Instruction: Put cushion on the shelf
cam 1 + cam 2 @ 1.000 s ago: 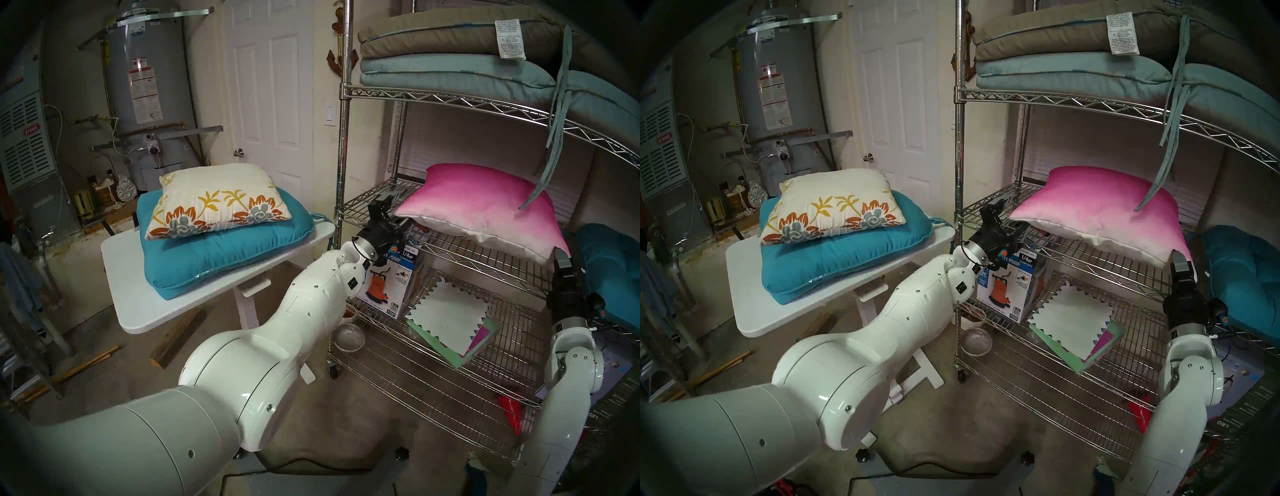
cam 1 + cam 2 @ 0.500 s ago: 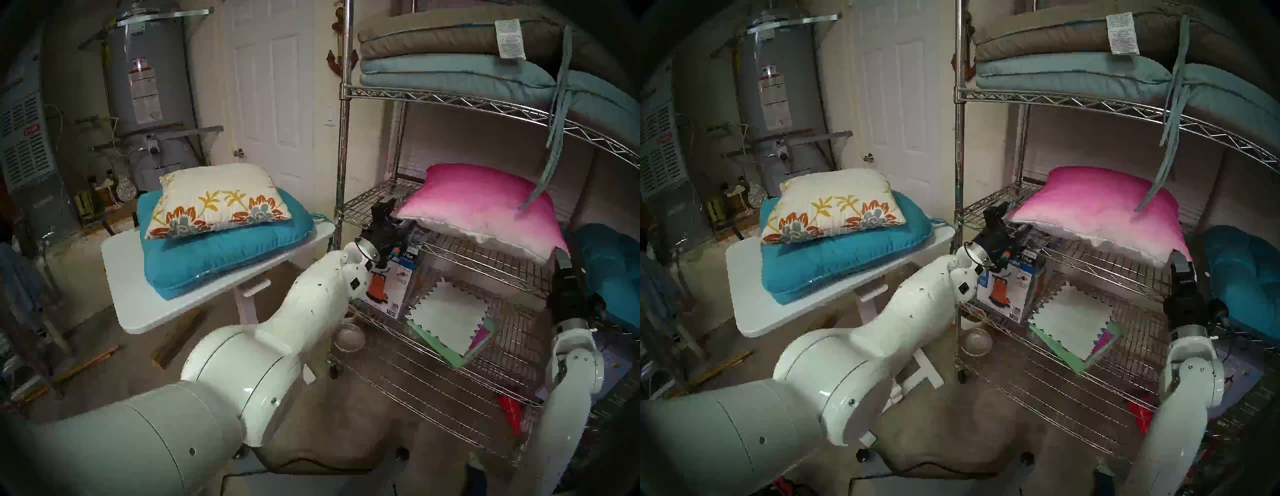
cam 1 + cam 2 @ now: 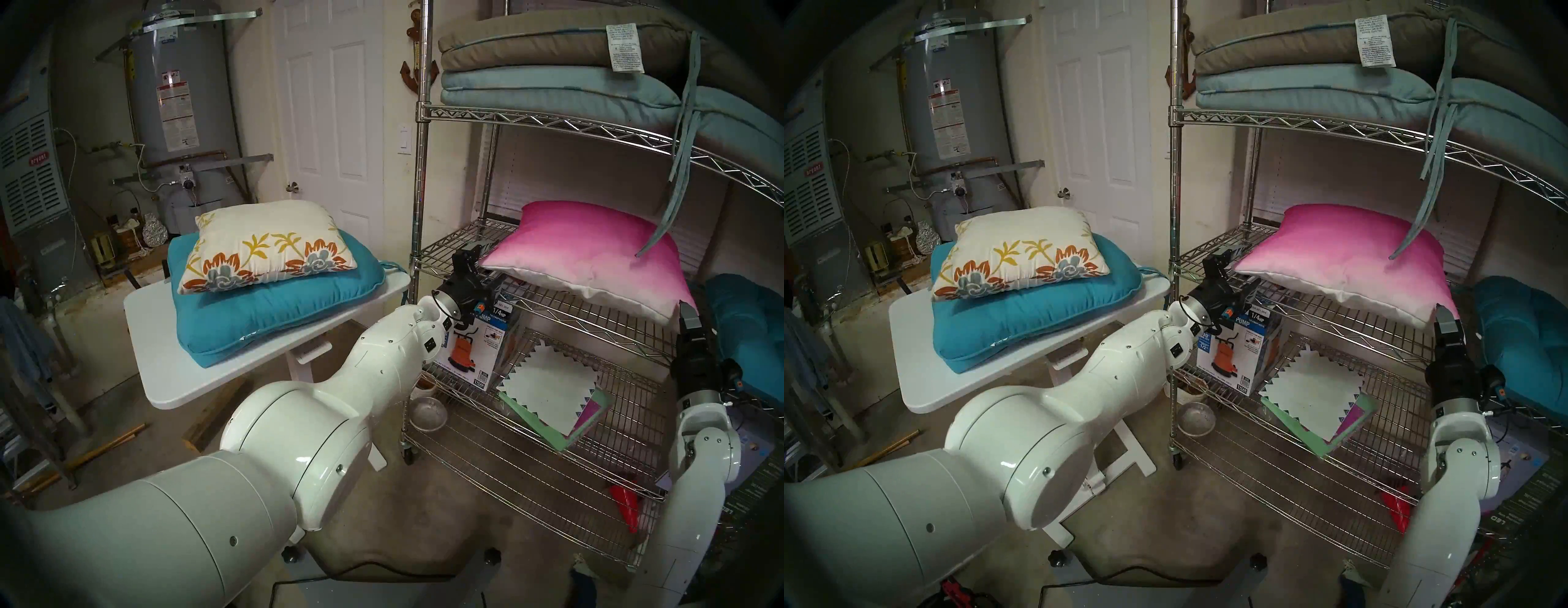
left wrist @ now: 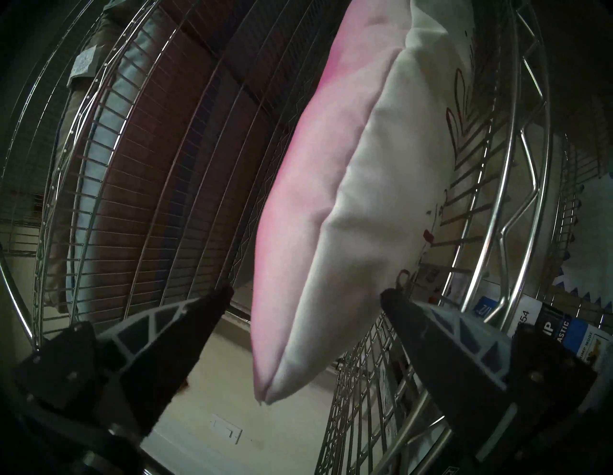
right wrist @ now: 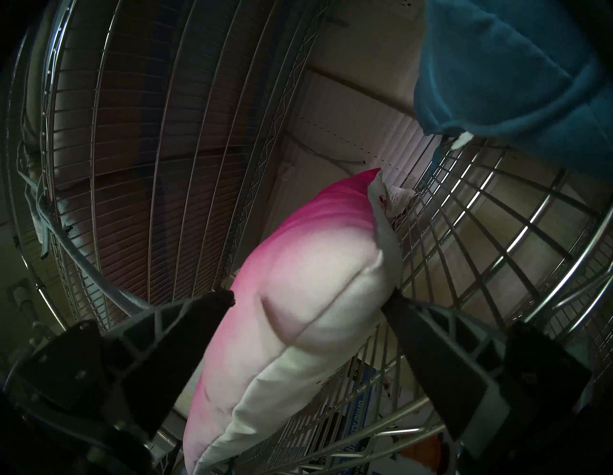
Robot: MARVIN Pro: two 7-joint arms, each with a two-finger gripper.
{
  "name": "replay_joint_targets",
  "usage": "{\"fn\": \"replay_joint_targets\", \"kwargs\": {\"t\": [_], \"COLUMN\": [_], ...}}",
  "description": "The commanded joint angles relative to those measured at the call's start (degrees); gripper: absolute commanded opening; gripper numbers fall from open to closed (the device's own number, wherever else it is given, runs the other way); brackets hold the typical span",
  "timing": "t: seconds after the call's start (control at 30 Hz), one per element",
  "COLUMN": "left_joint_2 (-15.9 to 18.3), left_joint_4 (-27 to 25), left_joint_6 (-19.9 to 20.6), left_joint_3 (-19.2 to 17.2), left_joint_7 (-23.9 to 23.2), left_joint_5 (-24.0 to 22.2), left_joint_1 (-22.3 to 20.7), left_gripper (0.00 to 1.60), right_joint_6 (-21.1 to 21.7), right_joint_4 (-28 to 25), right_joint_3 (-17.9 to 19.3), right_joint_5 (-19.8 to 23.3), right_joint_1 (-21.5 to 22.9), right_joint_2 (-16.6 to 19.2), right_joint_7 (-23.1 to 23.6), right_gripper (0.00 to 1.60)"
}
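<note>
Judging by how things lie, we have both arms at the shelf (image 3: 551,123) and none at the cushion (image 3: 271,246), which rests flat on the teal cushion (image 3: 271,310) on the white table (image 3: 161,339), well apart from either hand. Our left gripper (image 4: 306,295) stands wide open astride the near left corner of the pink pillow (image 3: 594,254) on the middle tier, gripping nothing; one finger lies to each side of the pillow's edge in the left wrist view. Our right gripper (image 5: 308,298) is equally wide open at the pillow's near right corner, its fingers flanking the edge, and whether they touch the fabric we cannot tell. We judge the step in hand to be either letting go of the pink pillow or making ready to shift it, with the flowered one not yet fetched. The next move, as we read it, calls for drawing both hands clear of the wire tier without snagging, then swinging left to the table and closing on two opposite edges of the cushion. Counting, we see one flowered cushion, one pink pillow, two teal cushions (the second (image 3: 746,331) at the far right), two flat pads (image 3: 551,63) stacked on the upper tier, one pump box (image 3: 483,348), and two grippers.
</note>
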Motion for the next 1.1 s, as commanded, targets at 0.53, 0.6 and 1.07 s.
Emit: {"fn": "replay_joint_targets", "kwargs": {"t": [0.53,0.6,1.07], "left_joint_2": [-7.73,-8.13,-8.41], "left_joint_4": [7.22,7.68,8.86], "left_joint_6": [5.01,5.35,7.35], "left_joint_3": [-1.93,-2.20,-1.41], "left_joint_7": [1.67,1.62,-1.40], "left_joint_5": [-1.24,-1.52,-1.70], "left_joint_1": [-5.33,-5.66,-6.67], "left_gripper": [0.00,0.00,0.00], "right_joint_6": [-0.85,-0.96,-1.50], "right_joint_4": [5.65,7.18,14.05], "right_joint_3": [0.94,1.11,3.66], "right_joint_5": [-3.17,-3.81,-7.47], "right_joint_1": [4.80,5.55,8.66], "right_joint_2": [7.14,8.33,14.63], "right_joint_7": [2.31,2.45,2.66], "right_gripper": [0.00,0.00,0.00]}}
